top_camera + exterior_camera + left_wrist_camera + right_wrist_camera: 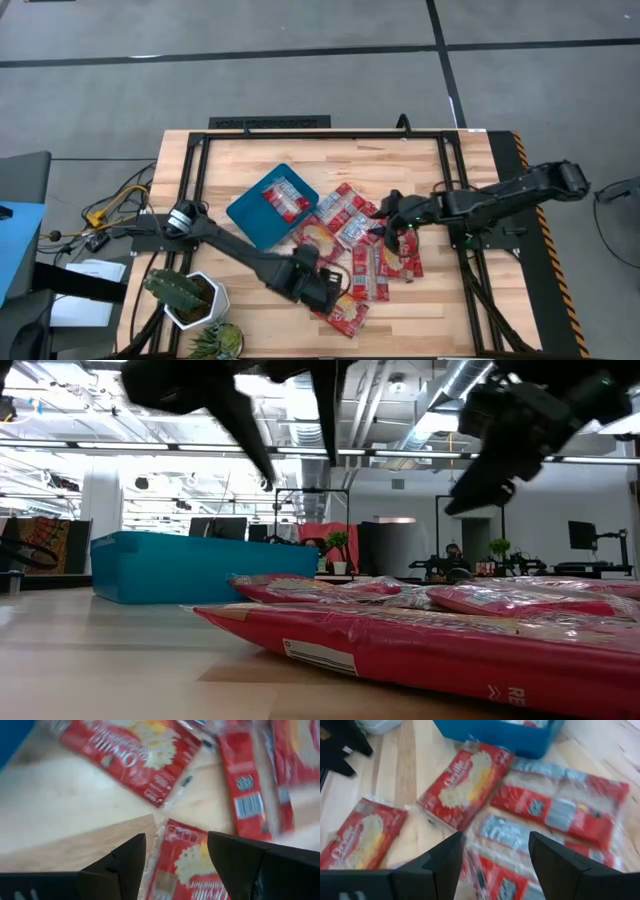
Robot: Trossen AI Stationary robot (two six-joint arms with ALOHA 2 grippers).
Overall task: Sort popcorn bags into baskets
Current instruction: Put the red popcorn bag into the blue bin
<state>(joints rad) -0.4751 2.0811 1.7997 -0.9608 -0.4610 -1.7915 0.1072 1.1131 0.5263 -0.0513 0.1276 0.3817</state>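
Note:
Several red popcorn bags (345, 215) lie flat and partly overlapping on the wooden table, right of the teal-blue tray (250, 215). One bag (287, 198) lies inside the tray. My left gripper (335, 292) hangs open above the bag nearest the near edge (190, 865), its fingers either side of that bag's end without touching. My right gripper (388, 228) is open over the middle of the pile (545, 810), clear of the bags. In the low view both grippers (250, 440) (495, 460) stand well above the bags (400, 640).
A white hexagonal pot with a cactus (188, 295) stands at the table's near left corner, beside another small plant (222, 340). Cables (110, 210) lie off the left edge. Bare wood (430, 170) shows toward the far edge and right of the pile.

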